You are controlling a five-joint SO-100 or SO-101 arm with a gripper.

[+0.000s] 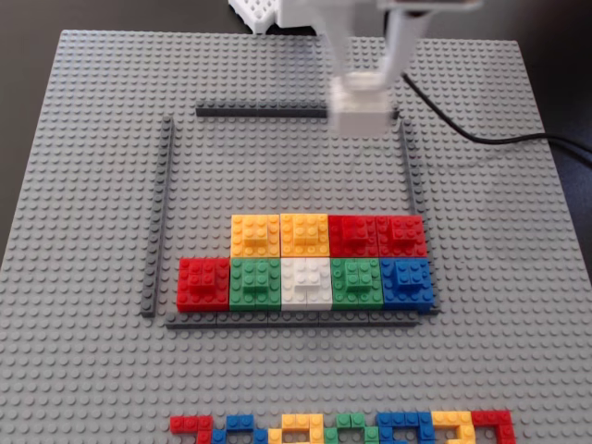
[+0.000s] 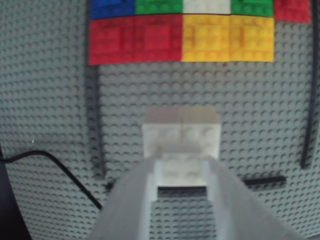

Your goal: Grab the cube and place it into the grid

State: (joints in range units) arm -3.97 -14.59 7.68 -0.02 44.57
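A white cube (image 1: 361, 111) hangs at the far right corner of the grid (image 1: 157, 213) in the fixed view, held by its raised top brick in my white gripper (image 1: 363, 85). In the wrist view the cube (image 2: 181, 134) fills the middle, with my gripper (image 2: 181, 167) shut on its smaller top brick from both sides. It seems lifted a little above the studs, over the back strip. The grid's dark strips frame two rows of coloured blocks (image 1: 328, 236) at the near side; a white block (image 1: 305, 282) sits in the front row.
A black cable (image 1: 481, 137) runs off to the right behind the grid. A line of mixed-colour flat bricks (image 1: 342, 428) lies along the near edge of the grey baseplate (image 1: 83, 370). Open studs fill the grid's far half.
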